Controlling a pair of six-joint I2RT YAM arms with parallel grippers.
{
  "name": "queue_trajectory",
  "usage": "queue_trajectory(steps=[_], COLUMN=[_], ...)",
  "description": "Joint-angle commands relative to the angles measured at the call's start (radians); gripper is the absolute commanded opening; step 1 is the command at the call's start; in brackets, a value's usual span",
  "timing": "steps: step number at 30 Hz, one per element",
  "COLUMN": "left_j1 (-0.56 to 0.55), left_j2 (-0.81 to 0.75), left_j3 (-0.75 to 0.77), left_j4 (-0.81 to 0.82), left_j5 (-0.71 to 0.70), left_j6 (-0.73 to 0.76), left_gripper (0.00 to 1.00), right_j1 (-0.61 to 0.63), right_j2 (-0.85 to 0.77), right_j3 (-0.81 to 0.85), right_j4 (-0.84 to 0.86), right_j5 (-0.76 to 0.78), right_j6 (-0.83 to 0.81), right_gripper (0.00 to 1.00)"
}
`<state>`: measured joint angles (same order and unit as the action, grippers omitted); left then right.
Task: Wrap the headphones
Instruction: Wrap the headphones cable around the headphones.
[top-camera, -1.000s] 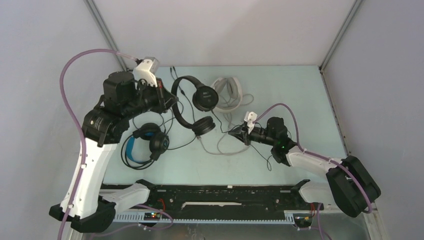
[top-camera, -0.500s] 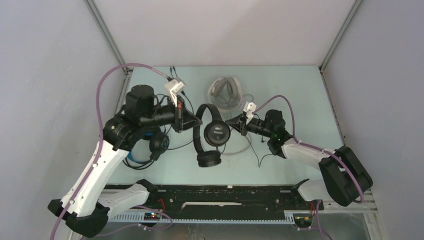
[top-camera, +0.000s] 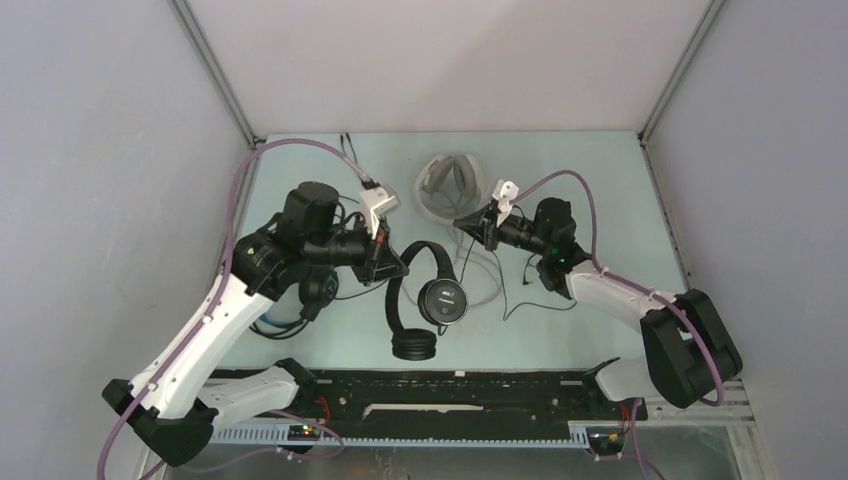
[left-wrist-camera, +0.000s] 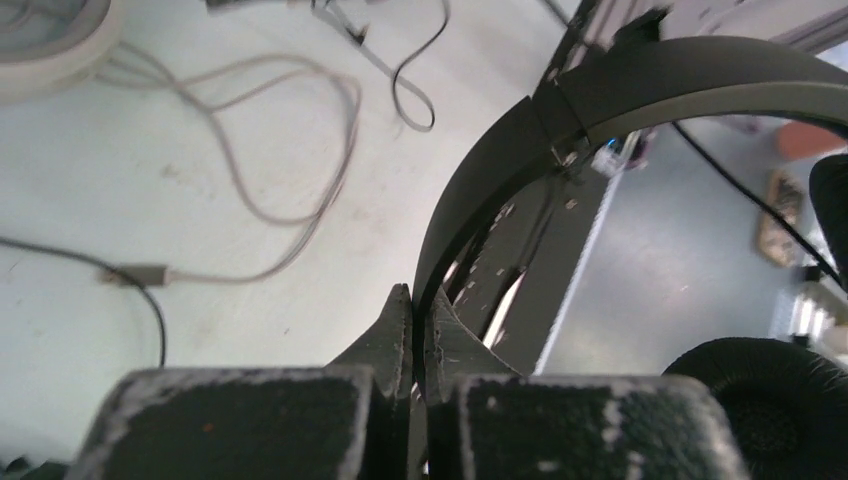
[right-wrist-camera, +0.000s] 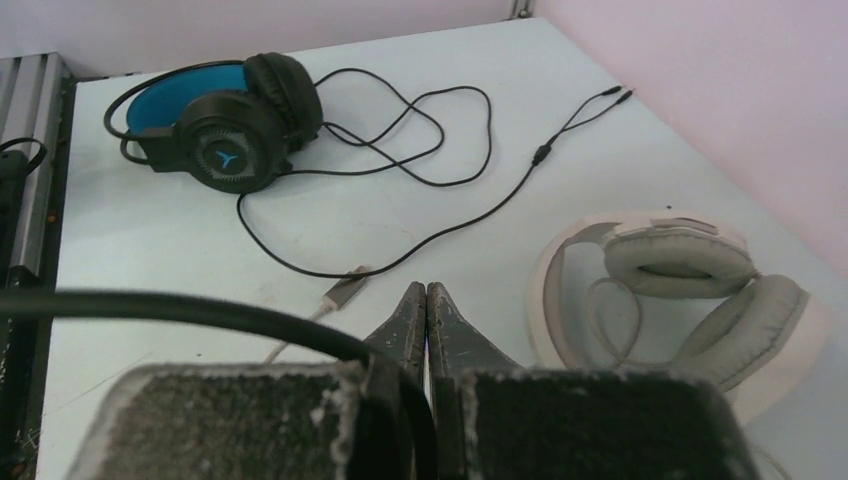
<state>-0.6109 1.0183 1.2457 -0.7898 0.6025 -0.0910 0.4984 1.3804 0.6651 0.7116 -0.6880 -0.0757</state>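
Observation:
The all-black headphones (top-camera: 443, 300) hang tilted over the table's middle. My left gripper (top-camera: 390, 268) is shut on their headband (left-wrist-camera: 600, 90), pinched between the fingertips (left-wrist-camera: 400, 315). One ear cushion (left-wrist-camera: 770, 400) shows at the lower right of the left wrist view. My right gripper (top-camera: 463, 228) is shut on their thin black cable (right-wrist-camera: 200, 310), just in front of the white-grey headphones (top-camera: 450, 185) (right-wrist-camera: 680, 290). The blue-banded headphones (right-wrist-camera: 220, 120) lie at the left, partly hidden under my left arm (top-camera: 300, 300) in the top view.
A pale cable (left-wrist-camera: 300, 150) loops loosely over the table beside the white-grey headphones. The blue pair's black cable (right-wrist-camera: 400, 130) sprawls toward the back, ending in plugs (right-wrist-camera: 620, 93). A black rail (top-camera: 450, 380) runs along the near edge. Walls close in three sides.
My left gripper has carried the black headphones from the back left toward the middle and nearer. My right gripper has moved back toward the white-grey headphones, cable still in it.

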Motion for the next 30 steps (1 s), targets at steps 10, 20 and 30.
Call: queue_trajectory(steps=[10,20,30], left_j1=[-0.116,-0.116,-0.111], left_j2=[0.076,0.136,0.153], left_j3=[-0.027,-0.015,-0.050], left_j4=[-0.133,-0.092,-0.028], left_j5=[-0.606,-0.930,-1.046], left_j6=[0.212,0.162,0.059], left_gripper=[0.00,0.00,0.00], right_j1=[-0.023,0.059,0.204], right_j2=[-0.010,0.058,0.059], right_j3=[0.335,0.625,0.639], right_j4=[-0.645,-1.156,-0.930], right_j5=[0.059,-0.101,-0.271], right_j6=[0.051,0.145,0.468], right_gripper=[0.00,0.00,0.00])
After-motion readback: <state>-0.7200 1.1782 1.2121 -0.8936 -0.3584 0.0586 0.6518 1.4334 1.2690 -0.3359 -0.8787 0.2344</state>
